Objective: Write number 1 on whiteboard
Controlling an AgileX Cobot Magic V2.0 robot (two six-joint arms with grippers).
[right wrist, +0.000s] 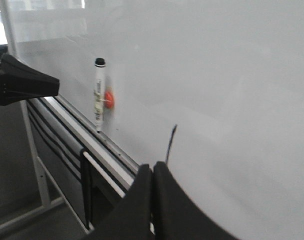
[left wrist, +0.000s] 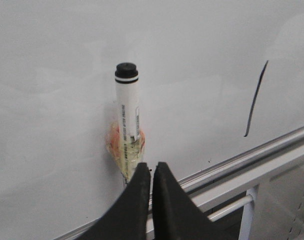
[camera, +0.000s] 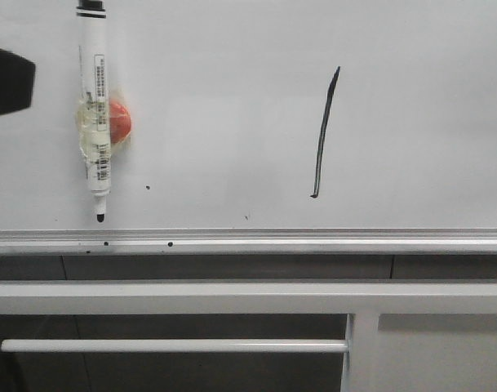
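Matte blk tapered fingers [left wrist: 164, 200]

Front view: even, soft, rather dim light; the whiteboard [camera: 232, 98] reads flat grey-white with a faintly brighter patch near its middle. No hard shadows. The marker [camera: 95, 106] casts only a weak shadow. The silver rail [camera: 248, 238] carries a thin bright highlight along its length. Image slightly soft and grainy.

Left wrist view: the board is mottled by diffuse reflections, brighter toward one corner. The left gripper [left wrist: 151, 172] is black and without surface detail, fingers close to the lens (edges a little blurred).

Right wrist view: strongest light from a window-like glare [right wrist: 42, 4], washed out. The right gripper [right wrist: 152, 172] is a dark silhouette; the stroke [right wrist: 170, 142] appears faint and soft.
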